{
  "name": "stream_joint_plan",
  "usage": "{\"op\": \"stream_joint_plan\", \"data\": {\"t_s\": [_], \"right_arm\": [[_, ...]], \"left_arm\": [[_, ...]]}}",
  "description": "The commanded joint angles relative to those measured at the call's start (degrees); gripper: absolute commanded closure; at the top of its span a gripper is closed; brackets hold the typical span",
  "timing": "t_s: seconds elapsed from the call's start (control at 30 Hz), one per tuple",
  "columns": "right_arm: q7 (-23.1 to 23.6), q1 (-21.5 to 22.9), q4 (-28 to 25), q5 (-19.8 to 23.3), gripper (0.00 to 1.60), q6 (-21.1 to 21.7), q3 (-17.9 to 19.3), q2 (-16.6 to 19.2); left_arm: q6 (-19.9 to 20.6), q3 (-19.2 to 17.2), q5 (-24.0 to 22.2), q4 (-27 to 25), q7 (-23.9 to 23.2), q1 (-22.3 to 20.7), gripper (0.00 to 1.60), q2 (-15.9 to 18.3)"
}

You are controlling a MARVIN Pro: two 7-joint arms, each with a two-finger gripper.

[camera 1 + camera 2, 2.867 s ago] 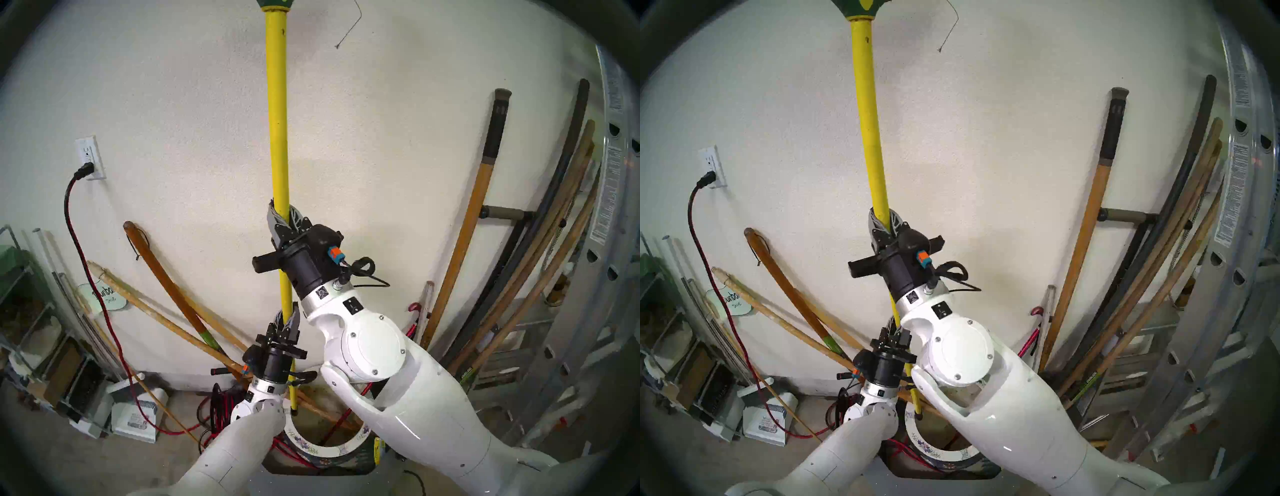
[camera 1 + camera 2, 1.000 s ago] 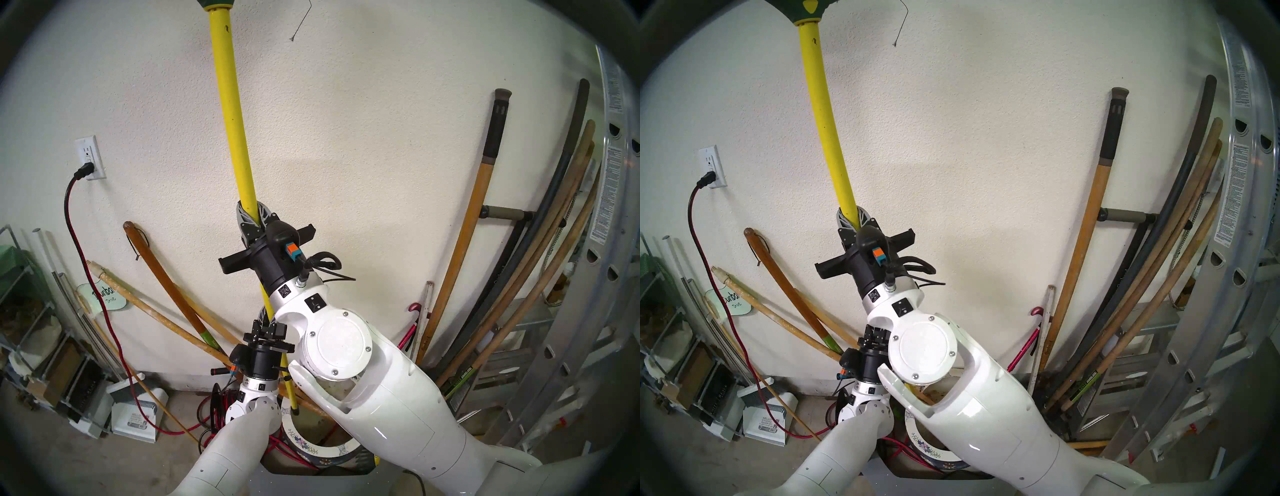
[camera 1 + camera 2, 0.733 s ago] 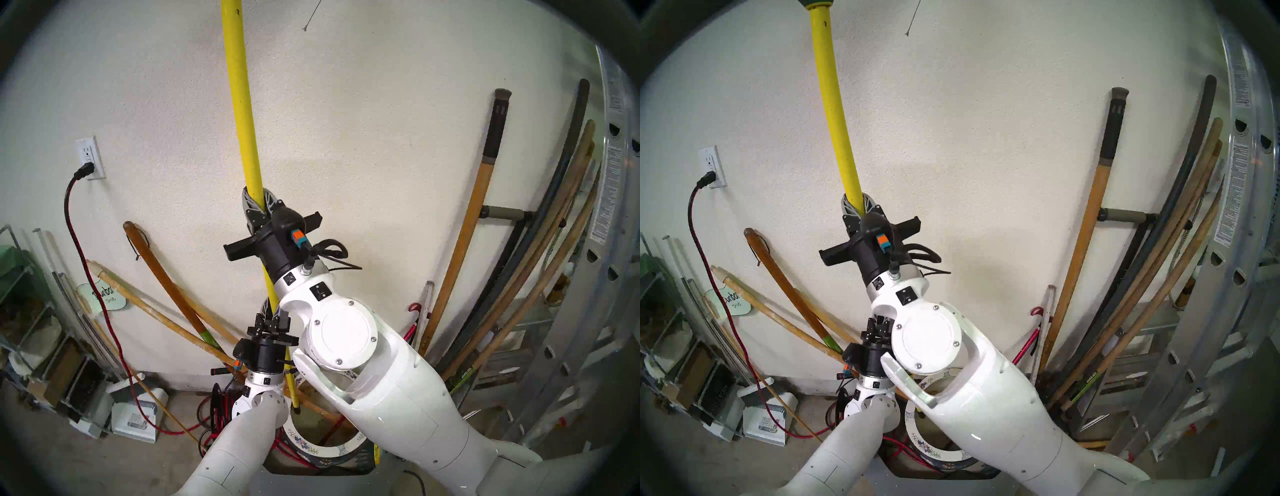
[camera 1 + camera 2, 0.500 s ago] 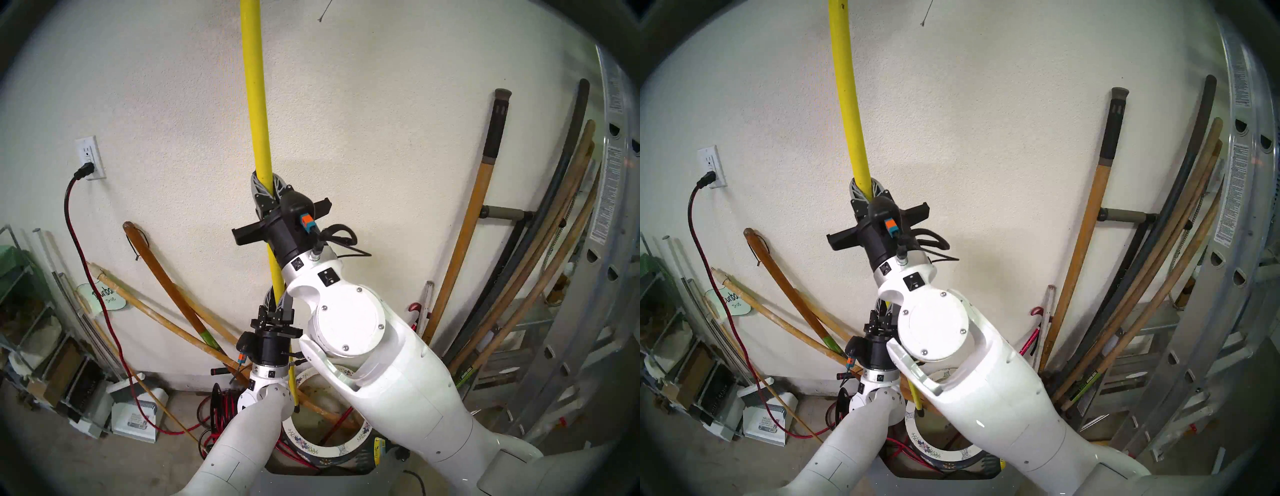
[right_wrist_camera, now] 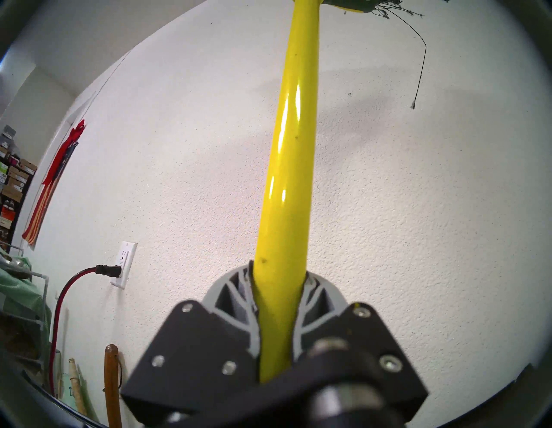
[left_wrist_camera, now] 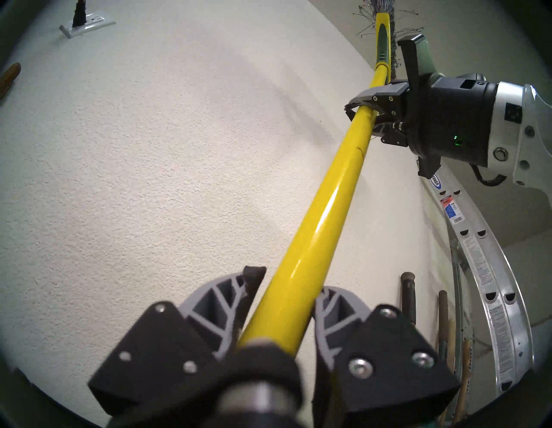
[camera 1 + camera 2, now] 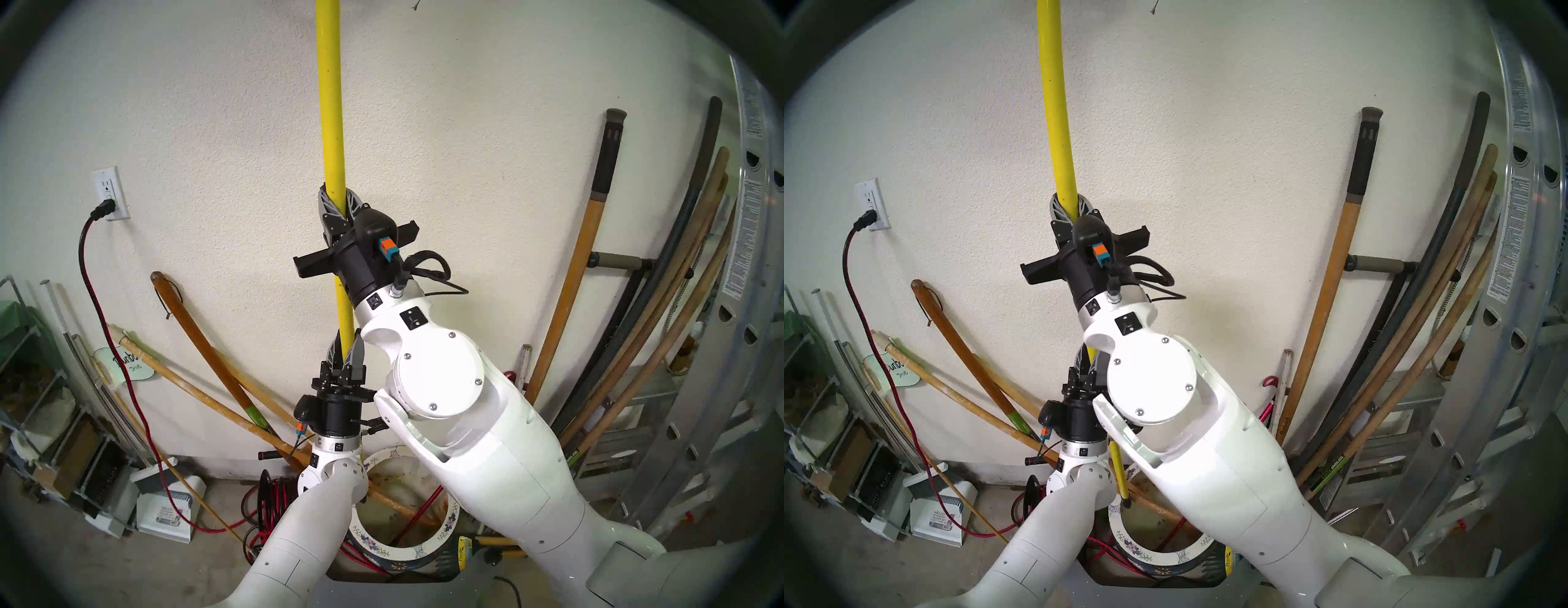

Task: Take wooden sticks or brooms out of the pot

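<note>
The broom's yellow pole [image 7: 331, 106] stands nearly upright before the wall, and its head runs out of the top of both head views. My right gripper [image 7: 338, 199] is shut on the pole at mid height. My left gripper [image 7: 347, 344] is shut on it lower down. The pole's black lower tip [image 7: 1127, 503] hangs just above the left rim of the flowered white pot [image 7: 399, 552]. The left wrist view shows the pole [image 6: 313, 239] between my fingers, the right gripper [image 6: 361, 107] farther up, and the green-yellow head [image 6: 383, 39]. The right wrist view shows the pole [image 5: 295, 134] clamped in my right gripper [image 5: 279, 275].
Wooden handles [image 7: 191, 390] lean out of the pot to the left, and a thin red cane [image 7: 420, 509] stands in it. A red-and-black cable reel [image 7: 267, 496] sits left of the pot. Long tools [image 7: 585, 237] and an aluminium ladder [image 7: 721, 339] lean at the right.
Both grippers have risen with the broom. The pole swung from a leftward tilt to nearly upright, and the head left the top of the head views.
</note>
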Motion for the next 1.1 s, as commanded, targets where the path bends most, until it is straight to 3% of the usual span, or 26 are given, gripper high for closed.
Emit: {"op": "stream_joint_plan", "data": {"t_s": [0.0, 0.3, 0.43, 0.57, 0.6, 0.73, 0.77, 0.8, 1.07], "right_arm": [[1.0, -2.3, 0.5, 0.4, 1.6, 1.4, -3.1, 0.3], [1.0, -1.9, 1.3, 0.7, 1.6, 1.8, -4.0, -0.4], [1.1, -1.5, 1.5, 0.9, 1.6, 1.9, -4.4, -0.8], [1.2, -1.0, 1.9, 1.2, 1.6, 2.1, -4.8, -1.3], [1.2, -0.9, 2.0, 1.2, 1.6, 2.1, -4.9, -1.4], [1.3, -0.3, 2.4, 1.5, 1.6, 2.4, -5.1, -2.1], [1.3, 0.1, 2.5, 1.6, 1.6, 2.4, -5.2, -2.4], [1.4, 0.4, 2.6, 1.6, 1.6, 2.5, -5.2, -2.7], [1.9, 2.7, 3.4, 2.0, 1.6, 3.0, -5.2, -5.0]], "left_arm": [[-0.2, -2.0, -1.7, -5.6, -1.6, -5.6, 1.6, -1.3], [-0.2, -3.4, -1.3, -7.2, -1.5, -6.1, 1.6, -0.3], [-0.2, -4.3, -0.9, -5.8, -1.7, -4.4, 1.6, 0.0], [-0.2, -5.0, -0.7, -8.1, -1.5, -5.9, 1.6, 0.7], [-0.2, -5.3, -0.5, -5.4, -1.8, -3.4, 1.6, 0.6], [-0.2, -6.1, -0.1, -7.0, -1.7, -4.5, 1.6, 1.4], [-0.2, -6.3, 0.0, -10.2, -1.4, -4.9, 1.6, 1.8], [-0.2, -6.7, 0.1, -7.4, -1.7, -4.6, 1.6, 1.9], [-0.2, -8.2, 0.8, -8.6, -1.6, -4.7, 1.6, 3.4]]}}
